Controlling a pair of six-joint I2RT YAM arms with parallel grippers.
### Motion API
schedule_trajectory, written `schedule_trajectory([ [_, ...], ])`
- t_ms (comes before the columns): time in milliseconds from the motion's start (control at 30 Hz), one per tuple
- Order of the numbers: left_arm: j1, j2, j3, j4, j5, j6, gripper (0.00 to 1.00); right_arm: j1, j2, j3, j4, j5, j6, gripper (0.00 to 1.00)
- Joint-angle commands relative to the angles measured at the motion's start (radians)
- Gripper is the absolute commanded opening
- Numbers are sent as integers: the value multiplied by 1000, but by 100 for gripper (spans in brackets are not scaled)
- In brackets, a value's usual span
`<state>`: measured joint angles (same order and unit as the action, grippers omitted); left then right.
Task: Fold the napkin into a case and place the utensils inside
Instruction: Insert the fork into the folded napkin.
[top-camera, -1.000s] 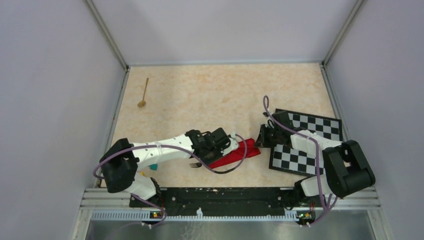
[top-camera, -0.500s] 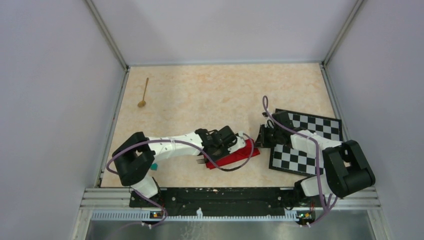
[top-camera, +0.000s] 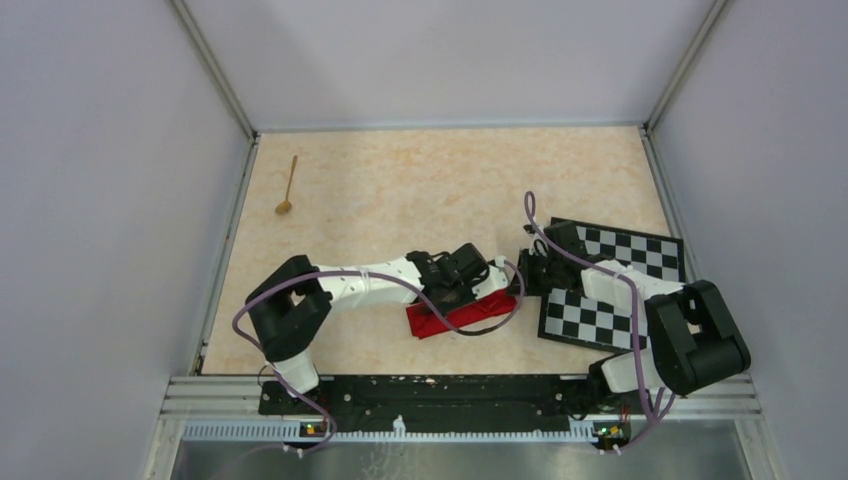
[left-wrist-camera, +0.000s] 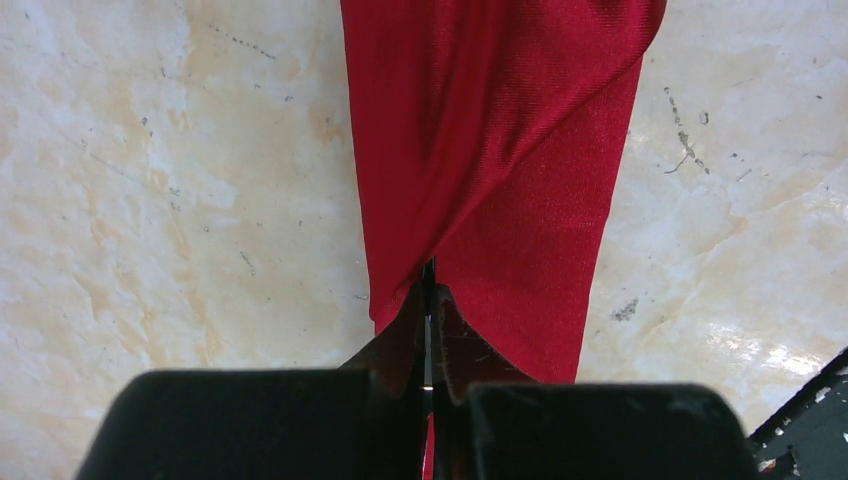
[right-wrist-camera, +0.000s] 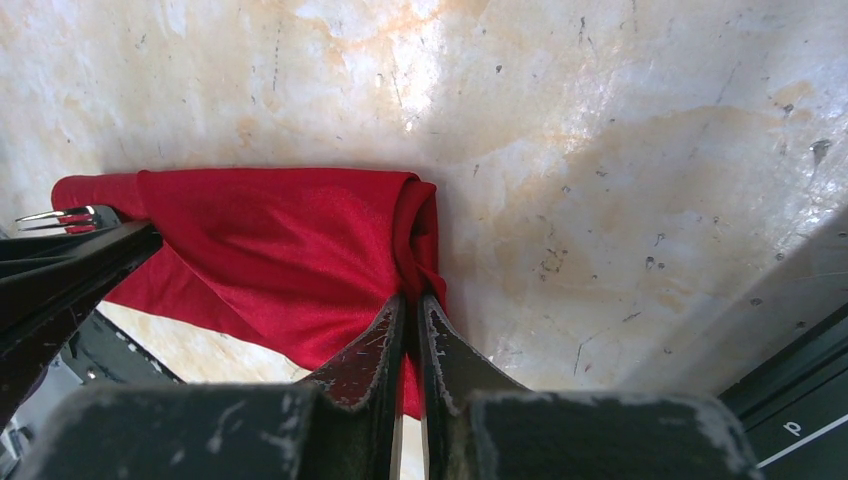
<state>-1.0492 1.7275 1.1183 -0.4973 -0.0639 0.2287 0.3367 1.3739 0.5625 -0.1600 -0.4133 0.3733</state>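
Observation:
The red napkin (top-camera: 452, 318) lies folded into a narrow strip near the front middle of the table. My right gripper (top-camera: 520, 281) is shut on its right end, pinching bunched cloth (right-wrist-camera: 412, 300). My left gripper (top-camera: 478, 288) sits low over the strip, shut on a thin dark utensil seen edge-on between its jaws (left-wrist-camera: 428, 290), with the cloth (left-wrist-camera: 500, 150) running away beyond the tips. Fork-like tines (right-wrist-camera: 60, 217) stick out at the napkin's far end in the right wrist view. A gold spoon (top-camera: 287, 186) lies alone at the back left.
A black-and-white chequered mat (top-camera: 625, 247) lies at the right, partly under the right arm. Purple cables loop over both arms. Metal rails and grey walls edge the table on the left, back and right.
My left arm has swung to the right, carrying the dark utensil onto the napkin; its tines no longer show in the top view. The right gripper has kept its hold in place.

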Motion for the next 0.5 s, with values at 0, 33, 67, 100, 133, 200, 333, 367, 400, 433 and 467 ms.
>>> schedule_trajectory([
  [0, 2, 11, 36, 59, 21, 21, 0, -8, 1, -5, 37, -20, -19, 6],
  [33, 3, 13, 34, 66, 20, 20, 0, -8, 1, -6, 38, -21, -19, 6],
  [67, 2, 15, 35, 72, 22, 21, 0, -8, 2, -6, 40, -23, -19, 6],
  [100, 2, 20, 34, 77, 26, 22, 0, -9, 3, -6, 40, -24, -18, 6],
  [133, 2, 24, 36, 82, 25, 23, 0, -8, 4, -6, 42, -24, -20, 6],
  [200, 2, 34, 38, 89, 26, 26, 0, -9, 4, -6, 42, -27, -20, 6],
  [333, 2, 47, 32, 106, 32, 28, 0, -8, 2, -7, 42, -29, -20, 6],
  [367, 3, 49, 30, 109, 20, 21, 0, -8, 2, -7, 42, -30, -20, 6],
  [400, 5, 47, 30, 108, 13, 12, 0, -8, 1, -7, 42, -30, -20, 6],
  [433, 7, 35, 25, 108, 13, 3, 4, -8, 1, -6, 41, -30, -20, 6],
  [467, 9, 18, 14, 115, 13, -3, 12, -8, 1, -7, 41, -29, -20, 6],
])
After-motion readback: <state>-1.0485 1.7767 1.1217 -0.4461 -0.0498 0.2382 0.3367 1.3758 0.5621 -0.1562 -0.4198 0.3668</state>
